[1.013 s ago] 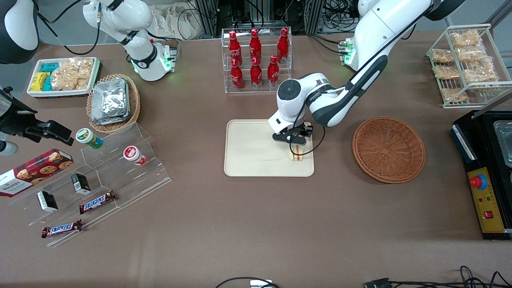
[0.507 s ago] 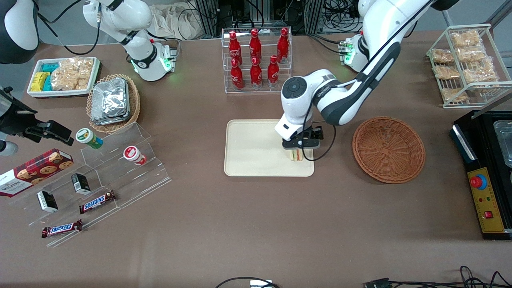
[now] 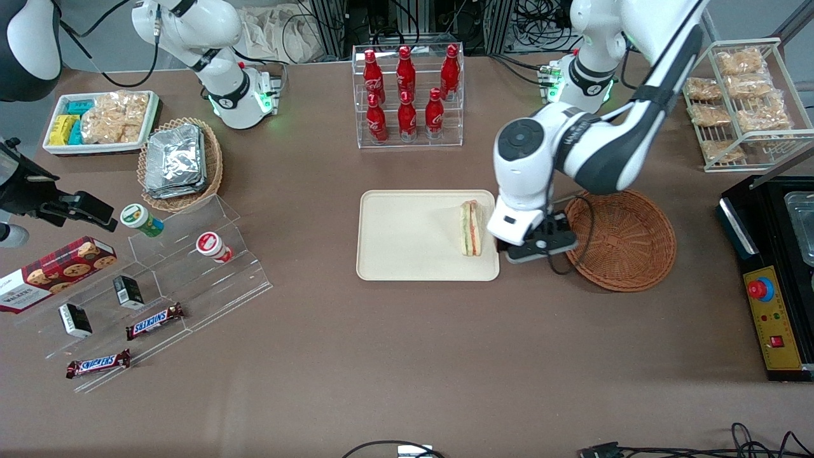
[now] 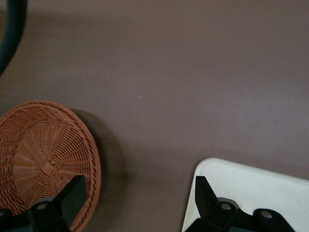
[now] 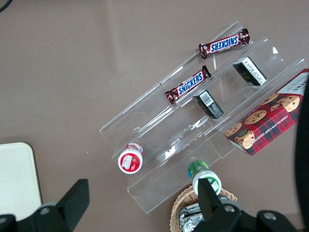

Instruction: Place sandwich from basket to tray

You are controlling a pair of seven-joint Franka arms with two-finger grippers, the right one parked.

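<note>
**Open lane between tray and basket**

The tool, fingers spread, hangs over bare desk in the gap between the tray and the basket. The sandwich stands by the tray's basket-side edge; the rest of the tray is bare. The bottle rack stands near the desk's edge farthest from the front camera.

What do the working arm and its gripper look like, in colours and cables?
The left arm has glossy white shells with dark grey sections and a round dark grey cap on one joint. A thin black cable loops from the wrist down to the gripper, which is black with open, wedge-shaped black fingers. It is above the table between the tray and the basket.
</note>
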